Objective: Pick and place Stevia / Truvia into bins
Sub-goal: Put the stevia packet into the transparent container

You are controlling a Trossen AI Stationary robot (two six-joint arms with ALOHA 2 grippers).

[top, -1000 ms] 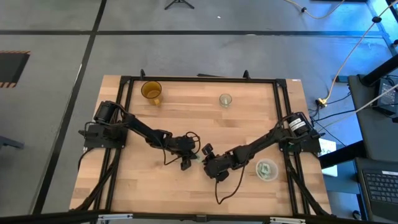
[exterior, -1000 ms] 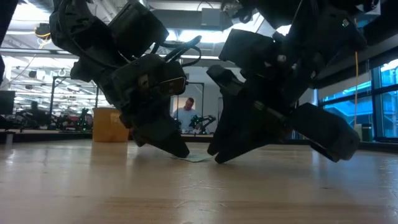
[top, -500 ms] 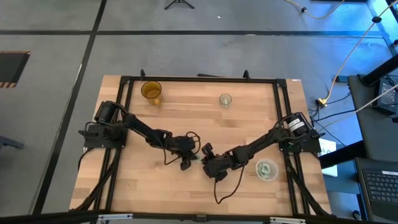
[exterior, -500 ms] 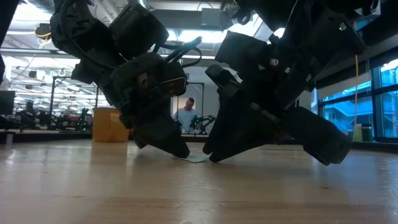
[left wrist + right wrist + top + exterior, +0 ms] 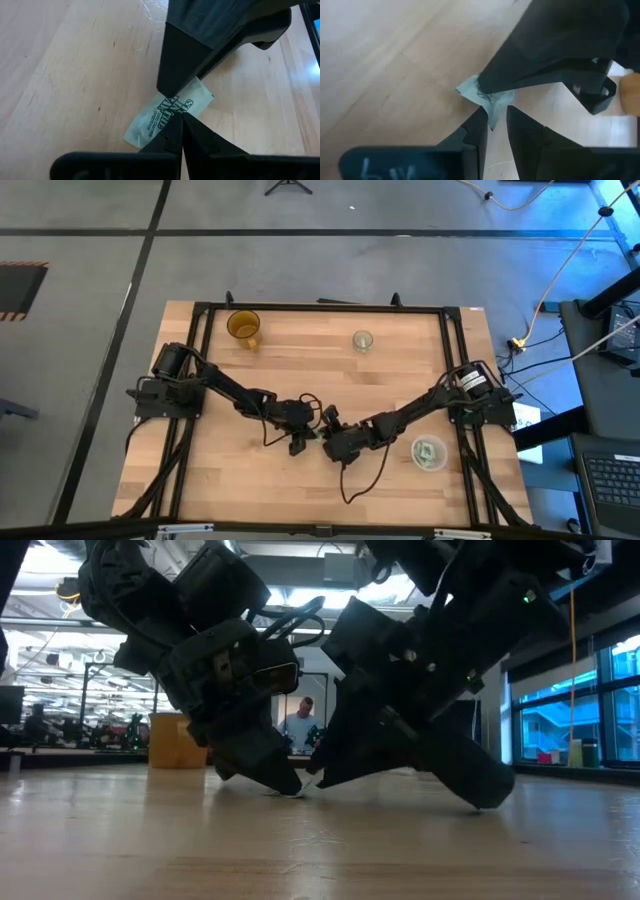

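Observation:
One Stevia sachet [image 5: 165,114], white with green print, is held by its edge near the table's middle, between both grippers [image 5: 313,436]. My left gripper [image 5: 181,129] is shut, and its tips hold the sachet's near edge. My right gripper [image 5: 496,131] comes from the other side. Its fingers are a narrow gap apart, and a raised corner of the sachet [image 5: 492,117] stands in that gap. The round clear bin [image 5: 428,452] sits at the table's right and holds a few sachets. My left gripper holds the sachet's long edge [image 5: 162,122] between its shut fingertips, slanting down from the table's left, and the sachet is creased at them. My right gripper has a fingertip [image 5: 171,90] on each side of the sachet's raised corner [image 5: 192,97], slanting down from the right. Whether its fingers grip the corner I cannot tell.
An amber cup [image 5: 243,327] and a small clear glass [image 5: 362,341] stand near the table's far edge. Bare wood lies around both grippers. A person [image 5: 297,725] shows in the room far behind the table.
My right gripper has moved toward the table's left, up to the sachet and the left gripper's tips. In the low view the sachet's end near it now stands slightly raised. My left gripper has kept still.

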